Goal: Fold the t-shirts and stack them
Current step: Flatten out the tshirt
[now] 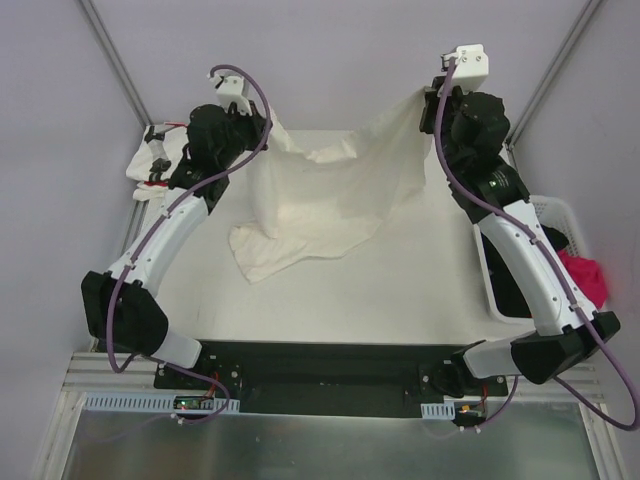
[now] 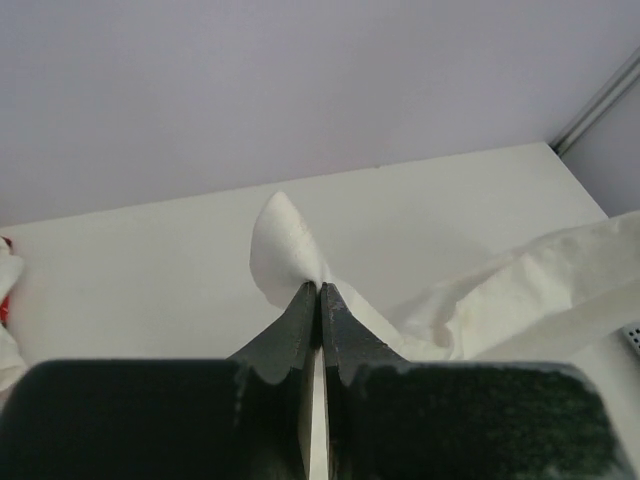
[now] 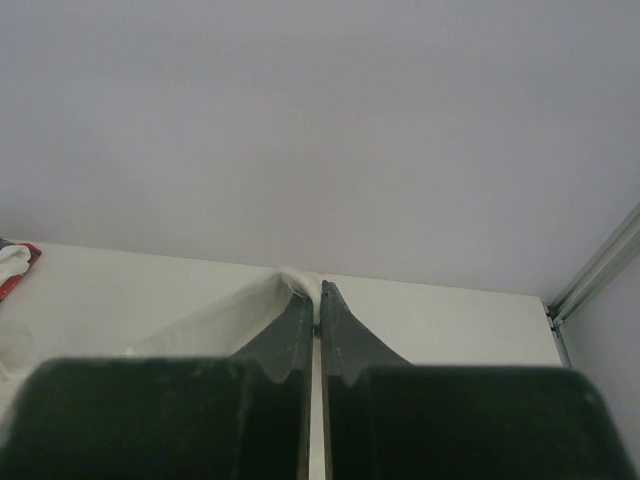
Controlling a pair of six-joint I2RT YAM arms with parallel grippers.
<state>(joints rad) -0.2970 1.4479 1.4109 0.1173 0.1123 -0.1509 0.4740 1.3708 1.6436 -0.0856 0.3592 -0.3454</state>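
Cream-white t-shirt hangs as a sagging sheet over the far half of the table, lower hem bunched on the surface. We hold it by two upper corners: left gripper pinched tight on one tip of cloth, right gripper clamped on the other. Cloth droops between them, so we judge the arms should spread evenly to take out slack, then lay it flat for folding. Star-print t-shirt lies folded far left, apart from both
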